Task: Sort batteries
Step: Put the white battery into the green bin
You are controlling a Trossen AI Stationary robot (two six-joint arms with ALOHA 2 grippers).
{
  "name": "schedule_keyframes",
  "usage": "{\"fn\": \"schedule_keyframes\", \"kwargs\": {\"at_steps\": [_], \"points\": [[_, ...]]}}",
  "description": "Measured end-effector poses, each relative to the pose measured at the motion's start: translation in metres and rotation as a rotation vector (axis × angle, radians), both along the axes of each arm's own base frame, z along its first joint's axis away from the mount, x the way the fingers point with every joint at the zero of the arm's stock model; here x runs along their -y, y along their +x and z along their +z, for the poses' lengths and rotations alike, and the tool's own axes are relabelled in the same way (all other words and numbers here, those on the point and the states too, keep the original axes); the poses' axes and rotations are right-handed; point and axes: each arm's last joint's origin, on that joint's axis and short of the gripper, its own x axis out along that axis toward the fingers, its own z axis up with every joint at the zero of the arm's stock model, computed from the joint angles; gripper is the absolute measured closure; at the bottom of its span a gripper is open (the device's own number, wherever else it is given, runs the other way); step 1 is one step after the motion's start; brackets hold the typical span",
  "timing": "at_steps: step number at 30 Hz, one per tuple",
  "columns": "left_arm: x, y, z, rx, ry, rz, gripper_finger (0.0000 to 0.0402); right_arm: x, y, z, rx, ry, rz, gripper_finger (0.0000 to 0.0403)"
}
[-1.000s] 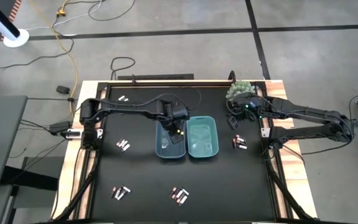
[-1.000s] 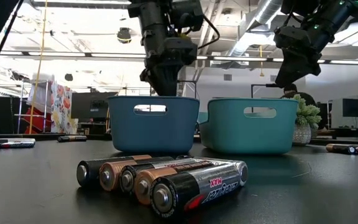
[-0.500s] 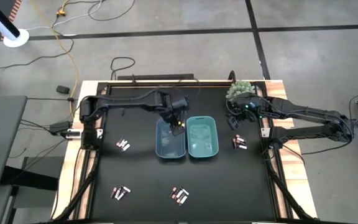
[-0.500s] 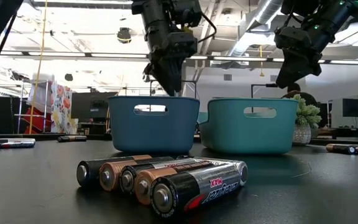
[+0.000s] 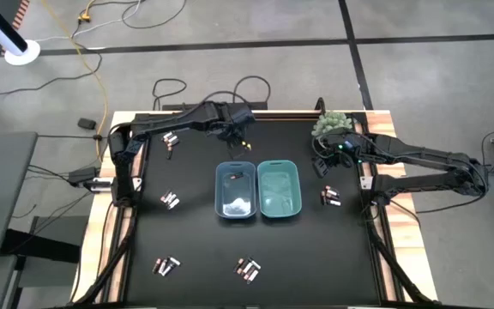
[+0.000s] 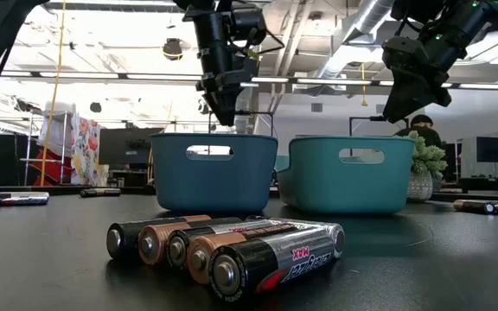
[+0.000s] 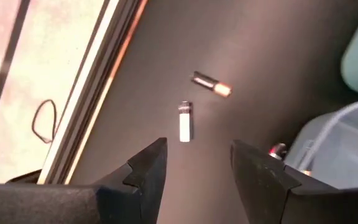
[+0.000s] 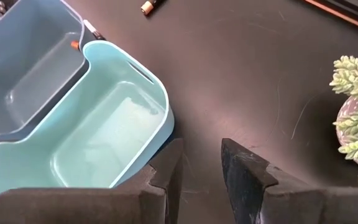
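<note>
1. Bench (image 5: 316, 257): carrying batteries (image 5: 247, 269) in loose clusters near its front edge, left side and right side.
2. Blue bin (image 5: 235, 190) and teal bin (image 5: 279, 190): sitting mid-bench, touching.
3. Left gripper (image 5: 240, 136): hovering near the back edge, fingers apart and empty; it should be descending squarely over one of the two cells (image 7: 185, 122) ahead.
4. Right gripper (image 5: 324, 166): waiting near the back right corner, fingers apart.
</note>
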Motion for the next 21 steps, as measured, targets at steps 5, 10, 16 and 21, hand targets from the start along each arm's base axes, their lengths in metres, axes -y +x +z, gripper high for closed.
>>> {"fn": "schedule_keyframes", "kwargs": {"at_steps": [5, 10, 16, 21], "points": [[-0.024, -0.011, -0.008, 0.02, -0.094, 0.016, 0.0232, 0.0, 0.0, 0.0, 0.015, 0.025, -0.033, 0.0275], [-0.049, -0.026, -0.026, 0.022, -0.151, 0.077, 0.0233, 0.002, 0.0, 0.001, 0.042, 0.042, -0.074, 0.0275], [-0.066, -0.031, -0.034, 0.078, -0.131, 0.126, 0.0233, 0.007, -0.002, 0.001, 0.062, 0.078, -0.153, 0.0275], [-0.069, -0.027, -0.042, 0.065, -0.125, 0.096, 0.0233, 0.009, -0.002, 0.001, 0.079, 0.105, -0.201, 0.0275]]}}
